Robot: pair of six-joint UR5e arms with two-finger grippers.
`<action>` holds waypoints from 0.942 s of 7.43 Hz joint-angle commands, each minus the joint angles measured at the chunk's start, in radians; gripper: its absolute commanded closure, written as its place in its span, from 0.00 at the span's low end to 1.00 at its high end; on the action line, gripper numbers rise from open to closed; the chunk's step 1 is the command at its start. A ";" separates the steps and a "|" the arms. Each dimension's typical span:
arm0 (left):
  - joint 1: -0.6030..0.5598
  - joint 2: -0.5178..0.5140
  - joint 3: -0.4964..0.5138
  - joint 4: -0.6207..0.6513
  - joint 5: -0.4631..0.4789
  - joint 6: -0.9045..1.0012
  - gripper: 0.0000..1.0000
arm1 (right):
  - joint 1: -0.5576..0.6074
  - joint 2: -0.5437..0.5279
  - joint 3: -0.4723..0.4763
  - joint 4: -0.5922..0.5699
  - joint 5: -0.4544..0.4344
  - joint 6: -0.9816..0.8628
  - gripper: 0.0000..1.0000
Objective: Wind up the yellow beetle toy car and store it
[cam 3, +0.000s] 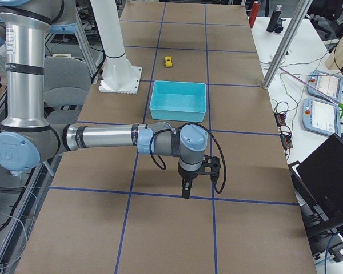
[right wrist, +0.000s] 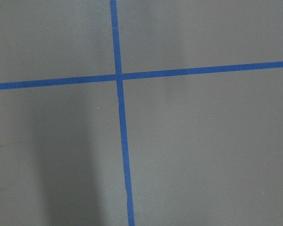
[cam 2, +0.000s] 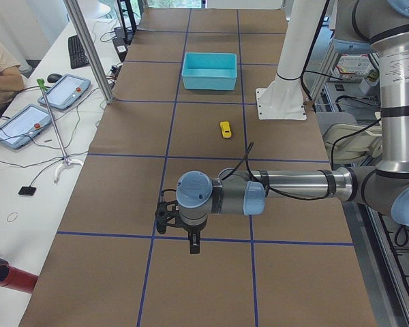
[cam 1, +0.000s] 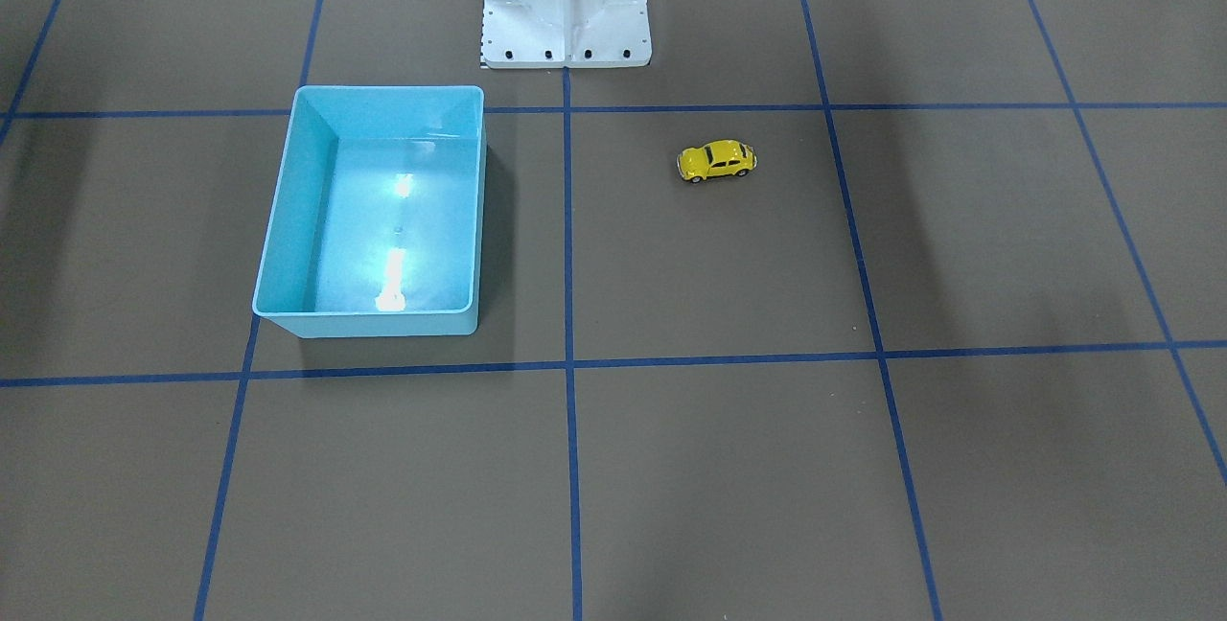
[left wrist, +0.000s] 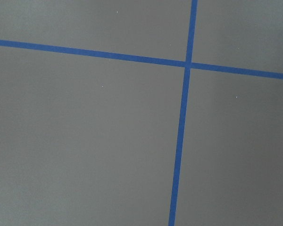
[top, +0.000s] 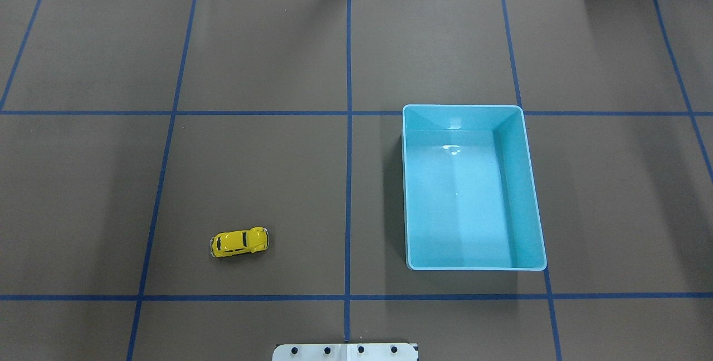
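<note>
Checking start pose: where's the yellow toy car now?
Overhead view: tiny glossy yellow toy car sits on the robot's left half, across the centre blue tape line from the light blue plastic bin.

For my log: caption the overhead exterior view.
Tiny glossy yellow beetle toy car rests on brown table, apart from open-topped light blue plastic bin.

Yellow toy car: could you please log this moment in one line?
tiny glossy yellow toy car: on brown table, untouched | light blue plastic bin: empty
</note>
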 commanded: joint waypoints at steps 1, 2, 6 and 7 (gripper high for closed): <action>0.002 0.006 -0.007 -0.006 0.002 0.009 0.00 | 0.000 0.000 -0.002 0.000 0.000 0.002 0.00; 0.002 0.006 -0.006 -0.006 0.002 0.009 0.00 | 0.000 0.000 -0.002 0.002 0.001 0.003 0.00; 0.003 0.002 -0.018 -0.006 -0.002 0.008 0.00 | -0.002 0.000 -0.009 0.003 0.003 0.003 0.00; 0.006 0.000 -0.019 -0.006 0.003 0.009 0.00 | -0.002 0.000 -0.009 0.003 0.003 0.003 0.00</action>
